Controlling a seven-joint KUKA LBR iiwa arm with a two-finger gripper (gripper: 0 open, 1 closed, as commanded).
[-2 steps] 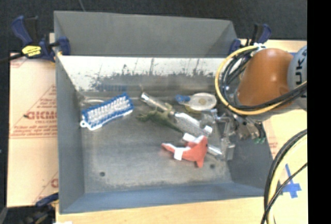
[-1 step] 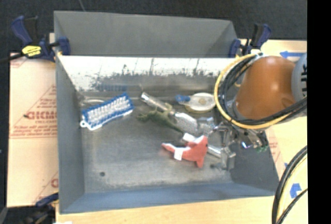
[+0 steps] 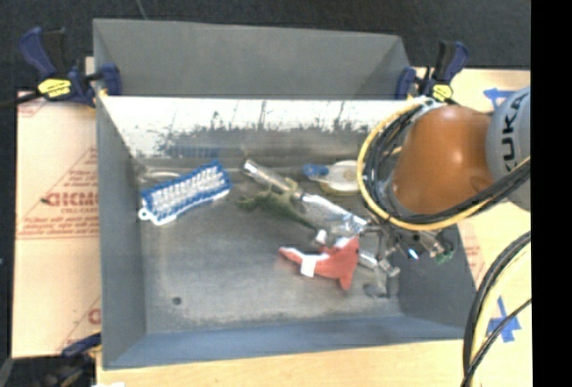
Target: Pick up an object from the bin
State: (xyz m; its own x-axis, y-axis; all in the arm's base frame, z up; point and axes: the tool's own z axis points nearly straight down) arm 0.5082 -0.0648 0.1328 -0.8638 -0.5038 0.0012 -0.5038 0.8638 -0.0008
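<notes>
You are looking down into a grey metal bin, with its near wall at the bottom of the scene. Nearest you on the bin floor, right of centre, lies a small red toy shaped like a little plane, with a white patch towards its left end. At the toy's right edge, touching it or just beside it, is the gripper, low over the floor near the bin's right wall. The arm comes in from the right, and its orange cover, ringed by yellow and black cables, hides much of the wrist. You cannot tell whether the gripper is open or closed, and the toy appears to lie beside it rather than in its grasp. A little farther back, a clear plastic piece lies just beyond the toy and runs into a green thing near the middle of the bin. Farther left is a blue brush with white bristles, well apart from the gripper. Near the far wall, beside the orange cover, sits a pale round thing with a blue bit on its left. As a judgement, the pick is not yet done. The gripper is down at the red toy, the likeliest target, but the toy rests on the floor, so a firm grip and a lift out of the bin are what is left.
</notes>
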